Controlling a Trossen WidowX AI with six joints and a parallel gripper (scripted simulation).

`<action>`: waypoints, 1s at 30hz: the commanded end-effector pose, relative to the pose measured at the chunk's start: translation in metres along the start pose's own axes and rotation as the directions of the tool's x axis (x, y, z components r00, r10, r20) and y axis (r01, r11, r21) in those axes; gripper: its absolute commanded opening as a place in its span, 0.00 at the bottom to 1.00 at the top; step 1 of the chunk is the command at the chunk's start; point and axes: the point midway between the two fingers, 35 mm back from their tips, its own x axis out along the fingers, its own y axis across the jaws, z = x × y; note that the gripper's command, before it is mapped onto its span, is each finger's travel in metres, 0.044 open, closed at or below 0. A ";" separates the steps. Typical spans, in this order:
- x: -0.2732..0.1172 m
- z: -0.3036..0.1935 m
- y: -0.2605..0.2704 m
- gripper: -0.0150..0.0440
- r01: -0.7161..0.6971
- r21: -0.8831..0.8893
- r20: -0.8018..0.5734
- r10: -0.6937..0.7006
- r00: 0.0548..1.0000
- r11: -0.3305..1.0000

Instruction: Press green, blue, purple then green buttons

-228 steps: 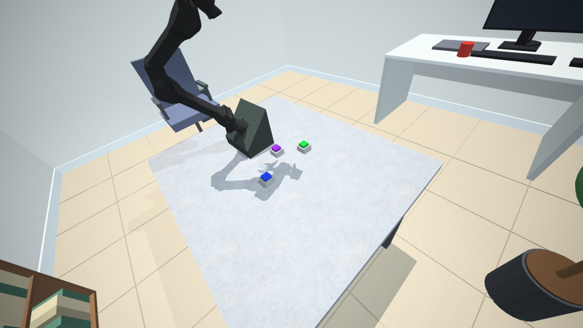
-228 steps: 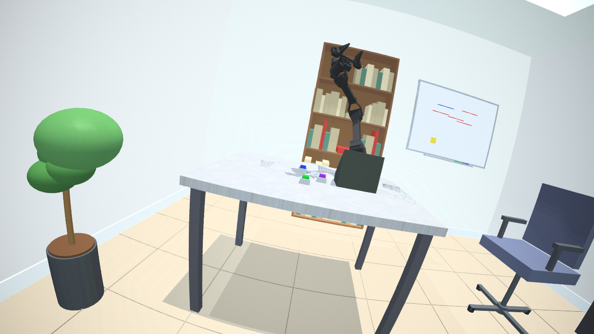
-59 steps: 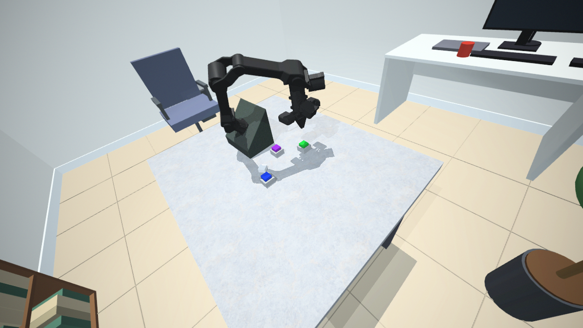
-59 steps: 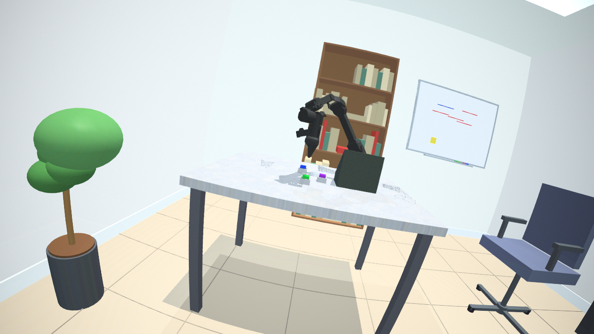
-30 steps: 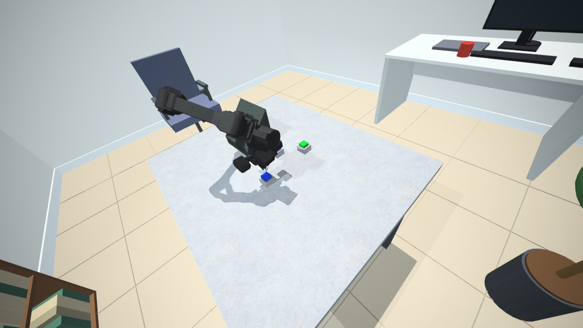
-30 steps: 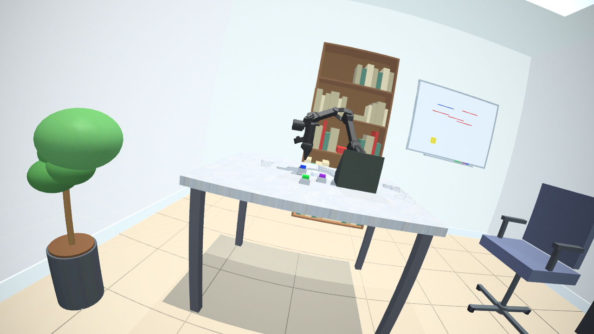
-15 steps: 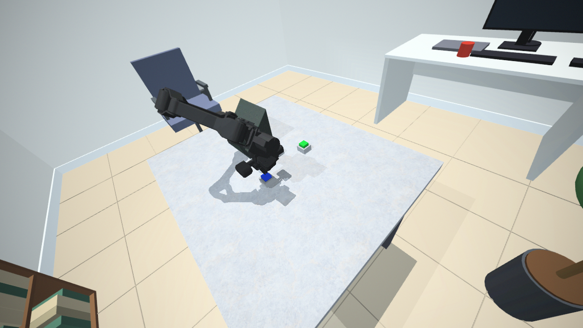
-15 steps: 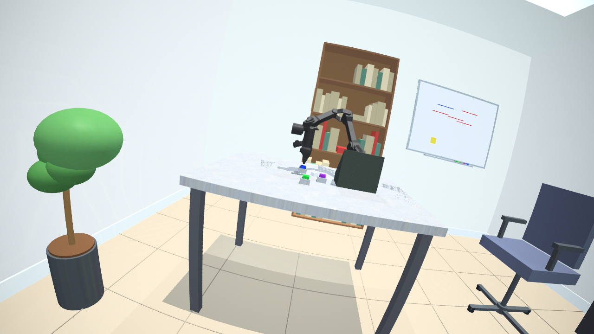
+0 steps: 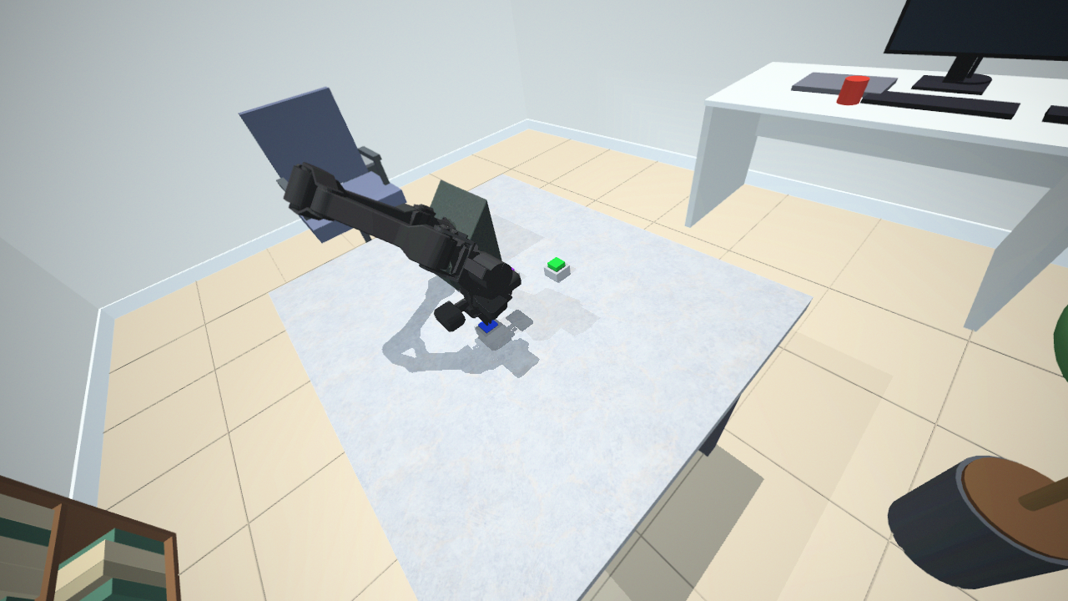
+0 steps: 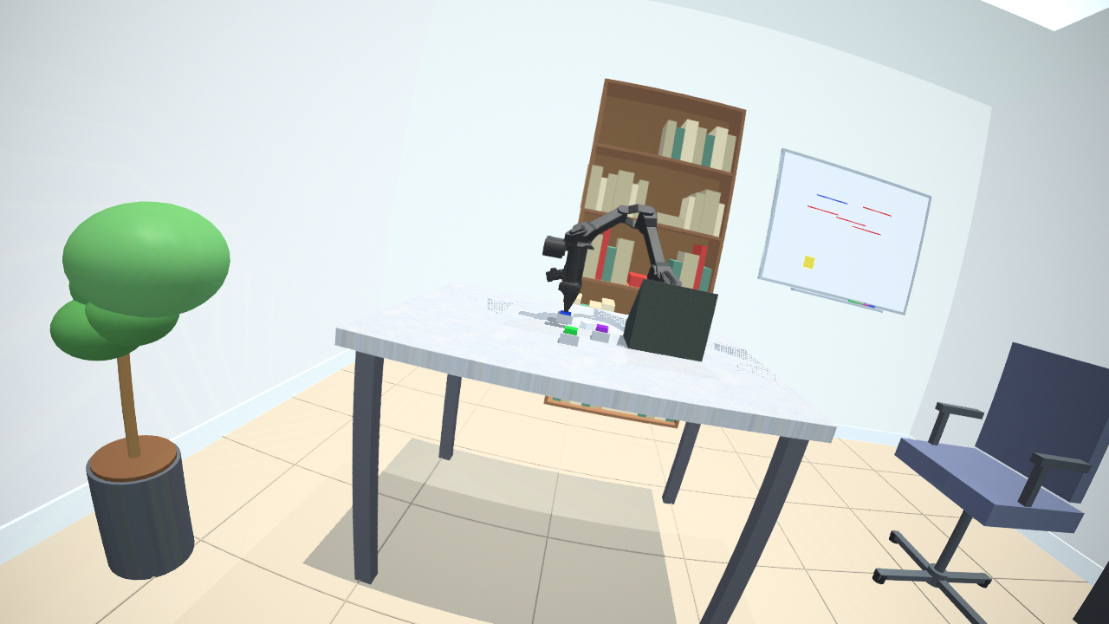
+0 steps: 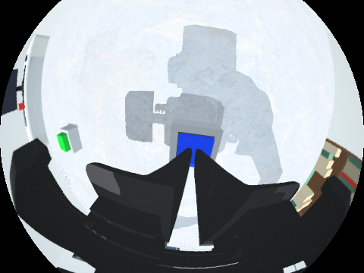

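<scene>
My gripper point(image 9: 489, 321) point(image 10: 567, 312) point(image 11: 192, 152) is shut and empty, pointing down with its fingertips on the blue button point(image 9: 487, 327) point(image 10: 564, 314) point(image 11: 196, 141). The blue cap looks low, about level with its grey housing in the wrist view. The green button point(image 9: 555, 264) point(image 10: 569, 330) point(image 11: 64, 142) stands apart and raised, at the left in the wrist view. The purple button point(image 10: 601, 328) stands raised between the green button and the dark block; in the top view the arm hides nearly all of it, and the wrist view does not show it.
A dark sloped block point(image 9: 462, 207) point(image 10: 671, 319) stands beside the arm's base. A small pale block point(image 10: 586, 325) lies between the blue and purple buttons; the arm hides it in the top view. All stand on the pale table point(image 9: 522, 463) point(image 10: 480, 356).
</scene>
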 end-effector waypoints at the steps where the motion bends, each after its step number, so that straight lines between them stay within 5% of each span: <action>1: 0.002 0.000 -0.001 0.29 0.007 -0.003 0.000 -0.007 1.000 1.000; 13: -0.002 0.000 0.000 0.29 0.000 0.000 0.000 0.000 1.000 1.000; 30: -0.095 0.000 0.000 0.29 0.002 -0.004 -0.001 -0.002 1.000 1.000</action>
